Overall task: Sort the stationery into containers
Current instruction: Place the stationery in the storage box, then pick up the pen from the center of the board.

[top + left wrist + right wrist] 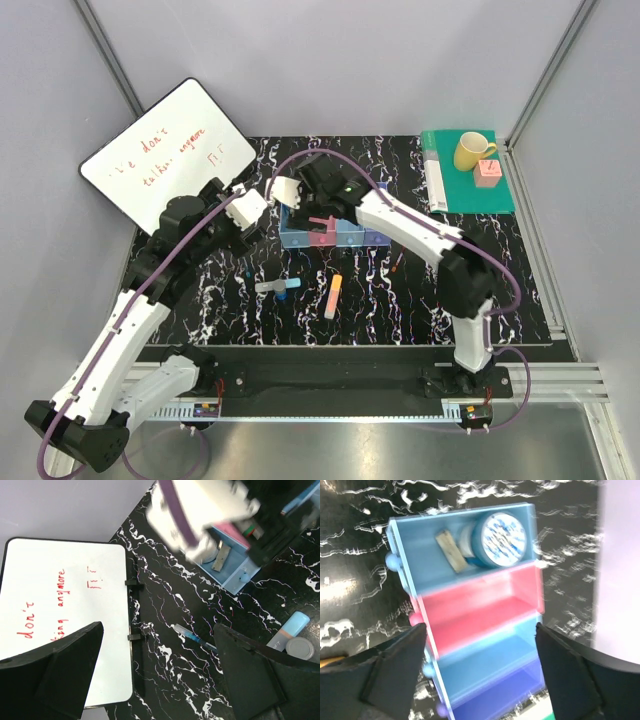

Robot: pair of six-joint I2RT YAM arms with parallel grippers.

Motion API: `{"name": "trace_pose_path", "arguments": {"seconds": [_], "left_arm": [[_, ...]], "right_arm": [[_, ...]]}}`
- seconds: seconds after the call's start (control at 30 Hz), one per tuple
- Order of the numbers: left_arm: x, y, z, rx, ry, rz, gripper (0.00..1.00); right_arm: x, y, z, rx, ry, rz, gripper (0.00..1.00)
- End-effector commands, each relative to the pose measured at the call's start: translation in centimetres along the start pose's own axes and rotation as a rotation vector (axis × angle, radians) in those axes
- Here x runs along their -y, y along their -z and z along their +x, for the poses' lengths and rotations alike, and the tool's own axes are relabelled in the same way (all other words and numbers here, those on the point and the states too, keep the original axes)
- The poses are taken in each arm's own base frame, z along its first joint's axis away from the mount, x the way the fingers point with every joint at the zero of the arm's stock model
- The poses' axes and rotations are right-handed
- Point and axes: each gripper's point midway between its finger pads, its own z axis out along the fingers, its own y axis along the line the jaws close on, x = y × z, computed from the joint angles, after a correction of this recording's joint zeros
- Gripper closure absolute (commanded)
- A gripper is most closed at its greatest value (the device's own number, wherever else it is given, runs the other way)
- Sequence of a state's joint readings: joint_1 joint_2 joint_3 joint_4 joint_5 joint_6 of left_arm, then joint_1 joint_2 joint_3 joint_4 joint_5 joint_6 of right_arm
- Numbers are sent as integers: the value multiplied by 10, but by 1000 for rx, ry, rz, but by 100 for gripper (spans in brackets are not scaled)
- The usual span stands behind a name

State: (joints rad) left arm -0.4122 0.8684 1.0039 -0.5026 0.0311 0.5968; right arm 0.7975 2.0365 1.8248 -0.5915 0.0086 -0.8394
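The row of four joined bins [322, 234] stands mid-table. In the right wrist view its first light blue bin [415, 540] holds the blue round bottle [499, 539] and a small pale eraser [451, 556]; the pink [480, 605], second light blue and purple bins look empty. My right gripper [480, 650] hangs open and empty above the bins [298, 186]. My left gripper [160, 665] is open and empty above bare table left of the bins [250, 210]. A blue pen [195, 637], the grey marker with cyan tip [278, 286], the orange-yellow bar [333, 297] and a red pen [398, 264] lie on the table.
A whiteboard [165, 165] with red writing leans at the back left, close to my left gripper. A green book [465, 185] with a yellow mug [472, 151] and a pink cube [488, 173] lies at the back right. The two wrists are close together, only the right one over the bins.
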Motion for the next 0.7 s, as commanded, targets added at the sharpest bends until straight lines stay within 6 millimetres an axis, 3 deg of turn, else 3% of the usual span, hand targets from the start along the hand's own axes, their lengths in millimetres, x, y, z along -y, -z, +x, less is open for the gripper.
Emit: {"name": "trace_pose_path", "arguments": {"seconds": [0.0, 0.27, 0.43, 0.57, 0.67], "left_arm": [[-2, 8, -24, 85, -91, 40, 1], [11, 1, -18, 28, -155, 160, 1], [16, 1, -14, -23, -165, 214, 1], [11, 0, -11, -58, -182, 206, 1], [8, 1, -7, -85, -209, 200, 1]], "right_arm": [[35, 76, -12, 54, 10, 190, 0], [52, 143, 38, 31, -121, 295, 0], [49, 174, 50, 64, -202, 302, 0], [22, 198, 54, 111, -323, 234, 0], [-10, 208, 61, 135, -386, 146, 0]]}}
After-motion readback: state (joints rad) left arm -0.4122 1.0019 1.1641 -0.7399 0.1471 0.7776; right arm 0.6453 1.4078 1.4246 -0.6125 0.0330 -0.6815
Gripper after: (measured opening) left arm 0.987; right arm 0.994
